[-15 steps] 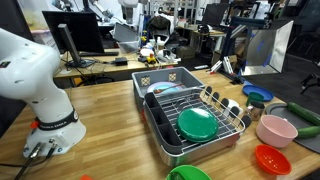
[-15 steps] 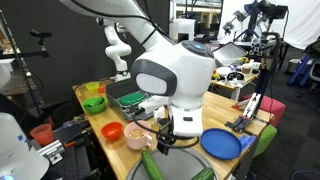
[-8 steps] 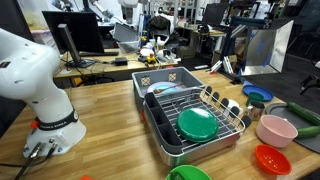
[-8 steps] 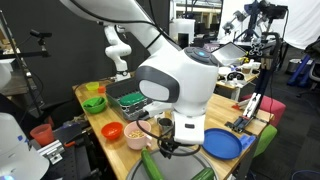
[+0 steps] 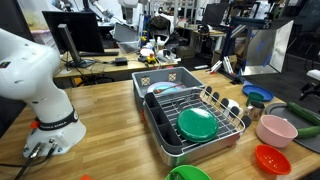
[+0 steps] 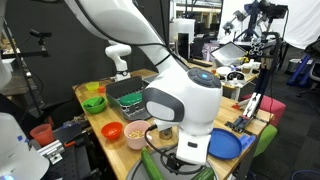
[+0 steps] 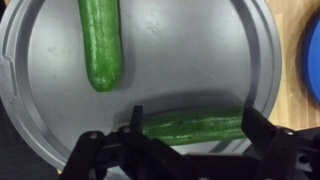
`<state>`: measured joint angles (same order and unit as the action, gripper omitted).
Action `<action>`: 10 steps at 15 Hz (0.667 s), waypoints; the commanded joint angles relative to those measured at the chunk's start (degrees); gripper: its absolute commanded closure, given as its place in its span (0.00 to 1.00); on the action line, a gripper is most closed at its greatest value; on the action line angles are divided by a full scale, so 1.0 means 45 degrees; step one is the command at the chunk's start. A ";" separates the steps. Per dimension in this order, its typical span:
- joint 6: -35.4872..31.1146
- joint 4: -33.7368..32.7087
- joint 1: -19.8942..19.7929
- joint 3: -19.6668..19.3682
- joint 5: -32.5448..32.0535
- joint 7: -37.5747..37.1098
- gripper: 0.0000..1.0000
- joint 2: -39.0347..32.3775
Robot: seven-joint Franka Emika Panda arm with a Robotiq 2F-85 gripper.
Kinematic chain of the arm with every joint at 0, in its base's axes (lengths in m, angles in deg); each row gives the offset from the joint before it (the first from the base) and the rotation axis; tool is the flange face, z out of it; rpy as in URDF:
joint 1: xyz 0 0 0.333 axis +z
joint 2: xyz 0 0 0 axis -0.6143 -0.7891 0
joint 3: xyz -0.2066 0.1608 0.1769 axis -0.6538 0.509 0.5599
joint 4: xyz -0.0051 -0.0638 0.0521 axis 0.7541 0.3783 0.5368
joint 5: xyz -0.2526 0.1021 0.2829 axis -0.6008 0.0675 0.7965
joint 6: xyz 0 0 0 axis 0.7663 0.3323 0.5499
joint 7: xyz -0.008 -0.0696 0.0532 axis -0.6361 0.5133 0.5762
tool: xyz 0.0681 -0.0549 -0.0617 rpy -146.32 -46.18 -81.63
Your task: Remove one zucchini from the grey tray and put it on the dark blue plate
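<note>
Your gripper (image 7: 193,132) hangs released over the flat, shallow grey tray (image 7: 60,110), its two dark fingers (image 7: 135,122) spread and nothing held. The long, smooth dark green zucchini (image 7: 215,122) you are after lies on the tray floor between those fingers. It lies lengthwise, though, with one finger near each end.

That, I judge, is the main hazard. If you close like this, you pinch it end to end. The rounded tips can slip off the pads, and the zucchini may squirt sideways or roll across the tray. Turning the wrist to grip across its girth looks safer. If you descend too far, the fingertips strike the tray and shove it.

The other zucchini (image 7: 100,45) lies well apart and is unlikely to interfere. The round dark blue plate (image 7: 313,55) sits near the tray on the wooden table (image 7: 290,12). A weak grip could drop the zucchini on the way across.
</note>
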<state>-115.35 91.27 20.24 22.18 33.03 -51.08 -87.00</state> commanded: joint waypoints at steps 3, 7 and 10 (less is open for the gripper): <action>-0.0647 -0.0322 -0.0057 -0.0120 -0.0234 -0.1166 0.00 -0.0608; -0.0652 -0.0320 -0.0228 -0.0020 -0.0072 -0.1467 0.00 -0.0619; -0.0711 -0.0472 -0.0510 0.0260 0.0680 -0.1858 0.00 -0.0659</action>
<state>-118.19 90.21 20.00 21.63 33.58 -57.70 -89.57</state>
